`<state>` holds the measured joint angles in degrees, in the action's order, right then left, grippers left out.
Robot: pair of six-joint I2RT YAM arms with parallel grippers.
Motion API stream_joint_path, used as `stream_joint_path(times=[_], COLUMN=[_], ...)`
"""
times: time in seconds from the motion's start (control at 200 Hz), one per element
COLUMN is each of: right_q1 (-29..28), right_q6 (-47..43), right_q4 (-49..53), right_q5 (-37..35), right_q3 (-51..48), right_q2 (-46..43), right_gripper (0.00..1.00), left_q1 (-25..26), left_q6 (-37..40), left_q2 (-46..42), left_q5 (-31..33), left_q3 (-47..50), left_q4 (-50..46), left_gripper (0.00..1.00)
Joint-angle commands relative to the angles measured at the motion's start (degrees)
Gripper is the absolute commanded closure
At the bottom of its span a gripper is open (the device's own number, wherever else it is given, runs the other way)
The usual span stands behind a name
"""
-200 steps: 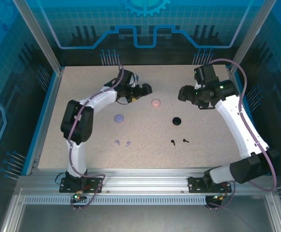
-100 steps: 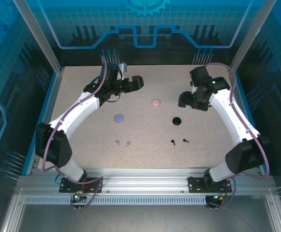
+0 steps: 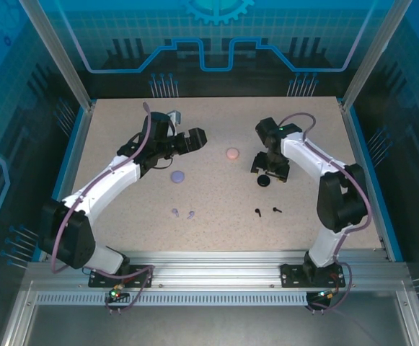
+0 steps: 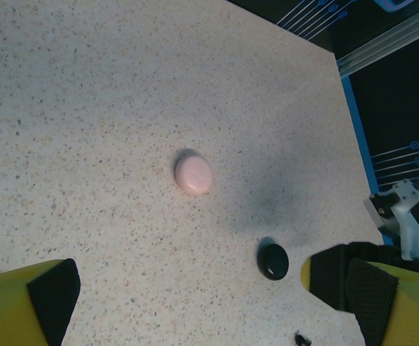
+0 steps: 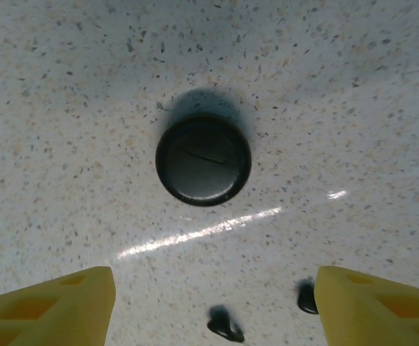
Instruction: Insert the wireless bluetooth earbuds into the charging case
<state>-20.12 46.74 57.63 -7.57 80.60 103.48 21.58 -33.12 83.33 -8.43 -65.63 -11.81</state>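
left tool (image 4: 189,285) and right tool (image 5: 215,281) gape empty — right above round black case (image 5: 203,160) (speckled table (image 5: 58,79)).

I see the round black charging case (image 5: 203,160) on the speckled tabletop (image 5: 65,108). Two black earbuds (image 5: 225,326) lie near it, toward my wide-spread yellow fingers (image 5: 50,306).

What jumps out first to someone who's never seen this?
Two white arms reach over a speckled table. The right hand hovers open over a round black case, with a pink case nearby. Tiny lilac earbuds and black earbuds lie toward the front.
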Motion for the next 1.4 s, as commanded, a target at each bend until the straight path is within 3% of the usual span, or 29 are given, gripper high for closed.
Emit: stream_joint_path(times=[0.0, 0.26, 0.63, 0.81, 0.96, 1.201, 1.396], right_q1=[-0.62, 0.13, 1.65, 1.99, 1.52, -6.67, -15.60], right_q6=[7.39, 9.02, 9.10, 4.84, -0.93, -6.67, -7.04], right_q4=[-1.55, 0.29, -0.89, -1.77, -2.98, -2.41, 0.83], right_q5=[-1.22, -1.57, -1.02, -0.63, 1.40, -0.24, -1.77], right_q3=[1.48, 7.11, 7.96, 8.09, 8.39, 10.18, 15.06], right_q2=[4.45, 12.62, 17.06, 17.84, 18.33, 15.44, 18.75], right_gripper=[0.26, 0.26, 0.28, 0.41, 0.58, 0.59, 0.57], left_q1=[-0.23, -0.07, 0.72, 1.38, 1.62, 1.55, 1.55], left_q6=[-2.58, -3.82, -3.88, -3.75, -3.61, -2.02, 0.48], left_q2=[-2.51, -1.30, 2.71, 2.87, 2.88, 1.24, -0.53], left_q5=[-1.40, -2.31, -4.09, -4.07, -4.31, -3.58, -2.22], left_q3=[3.60, 6.12, 3.21, 2.59, 2.26, 2.62, 2.59], left_q4=[4.89, 8.48, 10.26, 10.19, 9.96, 8.24, 5.36], left_gripper=[0.01, 0.01, 0.01, 0.01, 0.01, 0.01, 0.01])
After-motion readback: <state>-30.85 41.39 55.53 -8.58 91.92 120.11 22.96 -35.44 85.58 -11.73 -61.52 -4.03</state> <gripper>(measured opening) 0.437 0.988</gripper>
